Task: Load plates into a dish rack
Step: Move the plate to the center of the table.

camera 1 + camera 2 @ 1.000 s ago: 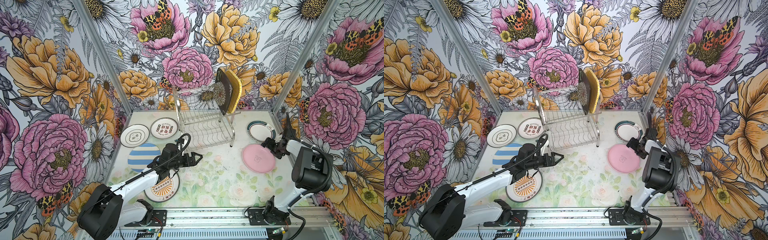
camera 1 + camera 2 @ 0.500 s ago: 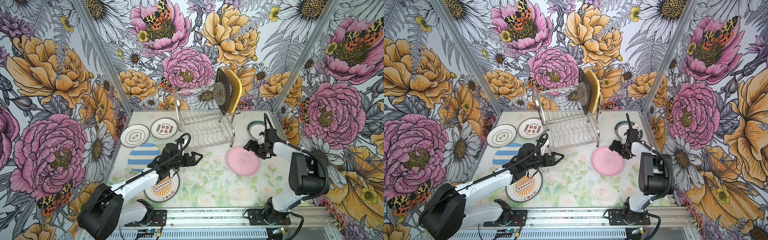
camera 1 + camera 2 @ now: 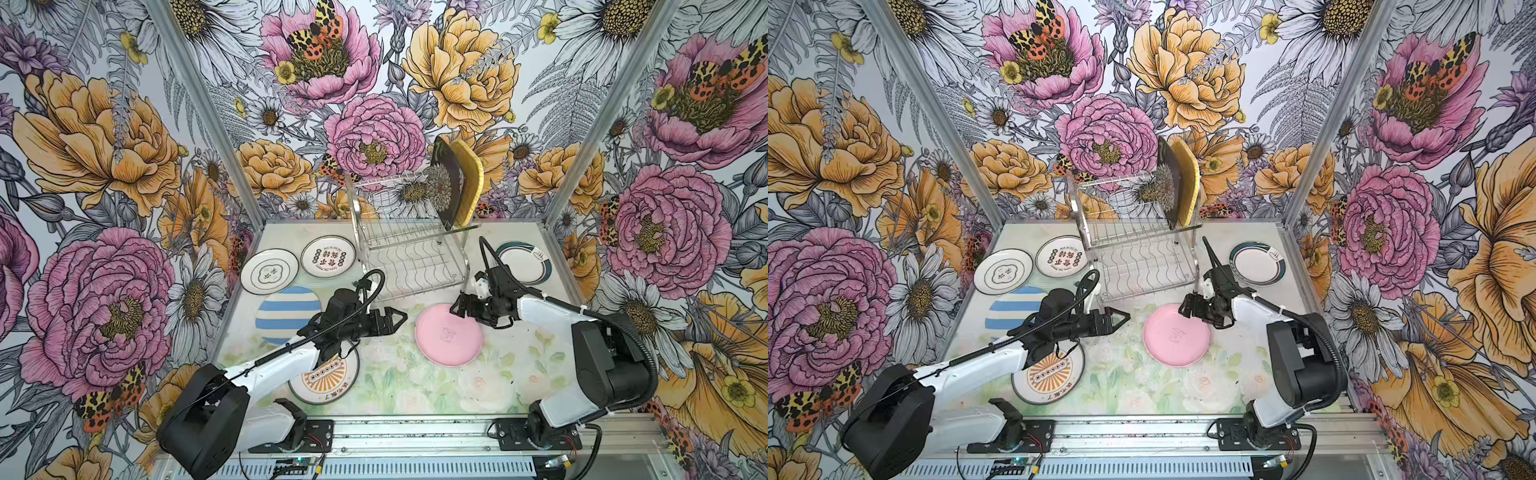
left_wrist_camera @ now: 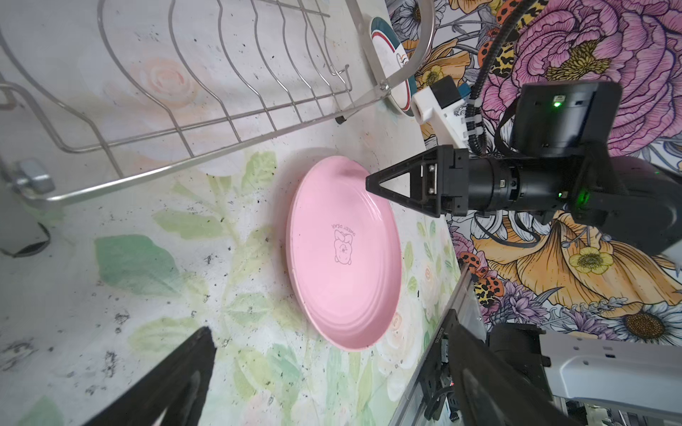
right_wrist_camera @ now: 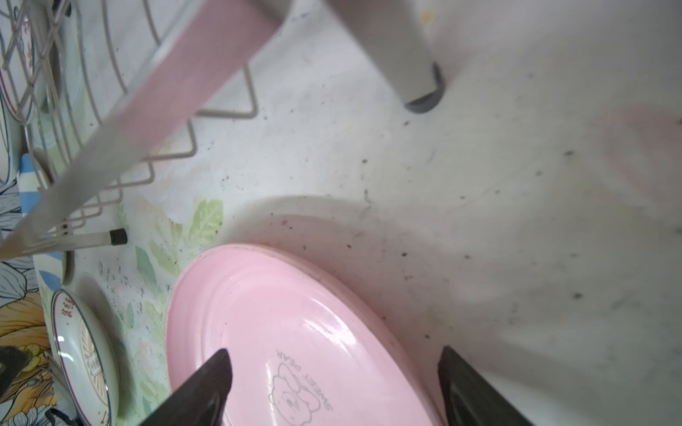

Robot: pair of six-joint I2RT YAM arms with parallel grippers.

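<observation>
Starting from the desk [image 3: 386, 374], all but two plates are placed off the dish rack [image 3: 415, 266]. The pink plate [image 3: 449, 334] lies flat on the desk just in front of the rack's right front leg, clear of its wires. Being round, it has no long axis, so its rack-side rim is what matters. The right tool [image 3: 462, 305] sits at that rim with fingers spread, one over the plate's well and one beyond the edge, pinching nothing. The left tool [image 3: 397, 321], spread wide and empty, hangs before the rack's left half, apart from the plate. The right arm is plainly nearer, so the pick-up looks like its job.
</observation>
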